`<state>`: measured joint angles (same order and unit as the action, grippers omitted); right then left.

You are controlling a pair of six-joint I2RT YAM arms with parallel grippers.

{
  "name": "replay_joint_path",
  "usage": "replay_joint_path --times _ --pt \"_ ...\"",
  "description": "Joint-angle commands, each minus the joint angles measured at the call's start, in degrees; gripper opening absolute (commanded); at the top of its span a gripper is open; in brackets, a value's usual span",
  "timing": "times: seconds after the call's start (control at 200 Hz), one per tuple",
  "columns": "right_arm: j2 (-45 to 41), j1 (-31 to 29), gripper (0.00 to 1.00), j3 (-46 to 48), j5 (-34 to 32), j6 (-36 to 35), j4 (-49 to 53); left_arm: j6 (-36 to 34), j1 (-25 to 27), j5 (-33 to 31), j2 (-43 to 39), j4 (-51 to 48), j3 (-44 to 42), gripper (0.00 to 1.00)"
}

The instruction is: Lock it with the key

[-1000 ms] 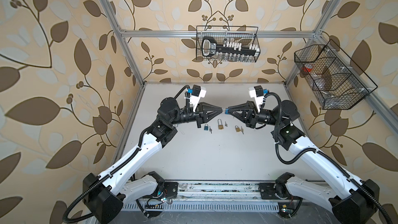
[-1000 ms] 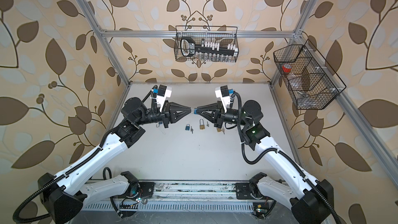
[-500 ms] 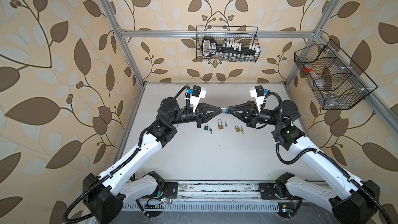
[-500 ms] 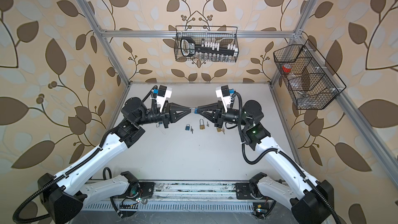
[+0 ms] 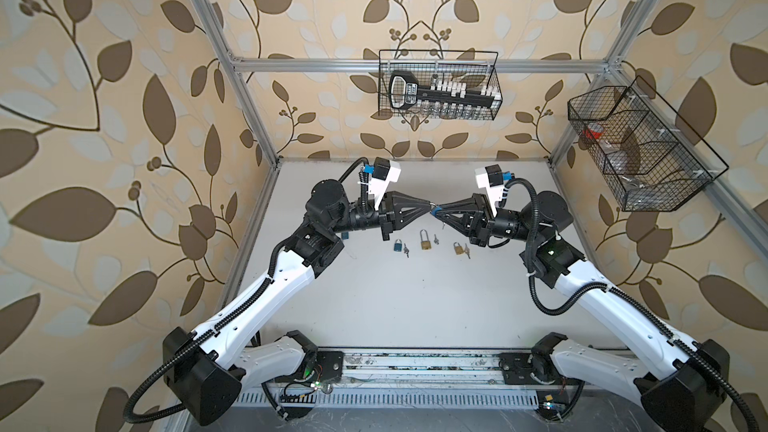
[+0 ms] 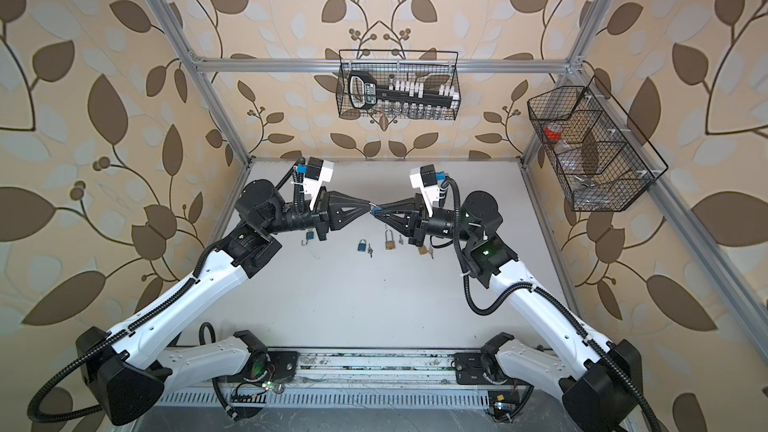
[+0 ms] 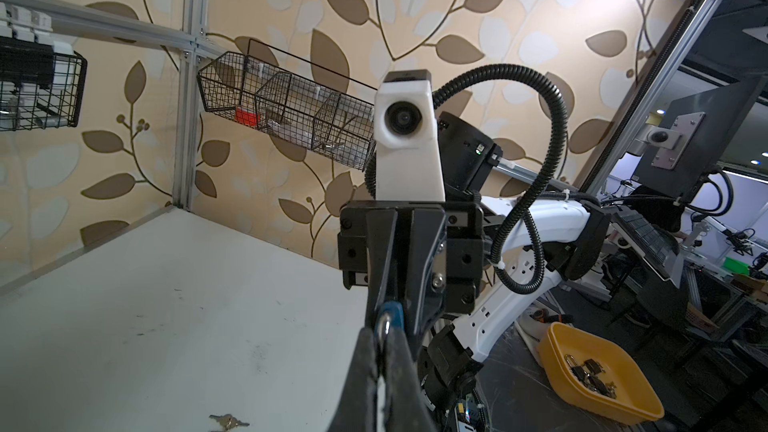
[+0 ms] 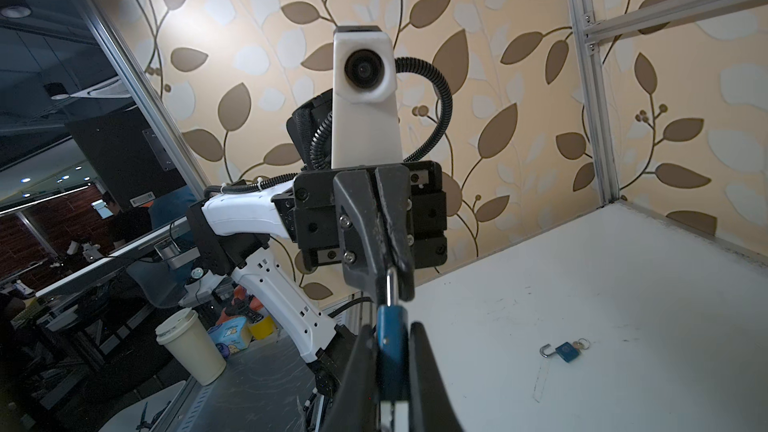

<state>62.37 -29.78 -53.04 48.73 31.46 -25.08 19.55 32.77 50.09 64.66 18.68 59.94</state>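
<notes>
Padlock lies level, right tool clamping its body, left tool apparently pinching shackle.

A robotics lab is indicated: a white counter is boxed in by aluminium framing and leaf-print panels, wire baskets are hung at 12 and 2 o'clock, and monitors are seen beyond.

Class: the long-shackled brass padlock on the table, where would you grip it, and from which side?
Probably grip the brass padlock by its body, from above: it appears to lie flat on the table, so a pinch across its narrow side edges leaves the shackle free.
</notes>
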Motion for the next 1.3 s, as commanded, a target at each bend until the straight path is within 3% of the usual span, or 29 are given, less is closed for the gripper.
replay_joint_path --times 0.0,0.17,0.27,0.36,0.671,0.926,1.216,1.296 --pt "0.3 -2.5 0.0 -1.3 -1.2 -1.2 -0.5 -3.0 5.4 2.6 1.1 -3.2 0.0 0.0" --pt "-2.5 2.2 0.0 -0.2 0.3 -1.5 1.2 -3.1 2.4 0.1 -2.3 -4.2 -0.6 0.0" --pt "-3.0 3.5 0.0 -0.8 3.0 -3.4 5.3 -3.8 1.5 0.4 -3.3 -5.6 0.3 0.28" --pt "-3.3 3.6 0.0 -1.7 4.3 -6.2 9.7 -4.8 1.5 0.4 -3.6 -7.1 1.4 0.4" --pt "-1.7 3.4 0.0 -2.9 10.6 -6.5 10.8 -5.0 1.5 0.6 -2.8 -7.1 1.8 0.47" --pt "-1.2 2.9 0.0 -3.0 11.0 -6.2 10.0 -3.8 1.5 1.5 -1.5 -5.7 1.5 0.41" --pt "-1.2 2.7 0.0 -2.3 9.6 -4.7 7.7 -3.1 1.5 2.5 -1.0 -4.8 1.2 0.16" --pt "-1.1 2.6 0.0 -2.2 9.5 -4.7 7.6 -2.8 1.6 2.6 -1.1 -4.6 1.1 0.05"
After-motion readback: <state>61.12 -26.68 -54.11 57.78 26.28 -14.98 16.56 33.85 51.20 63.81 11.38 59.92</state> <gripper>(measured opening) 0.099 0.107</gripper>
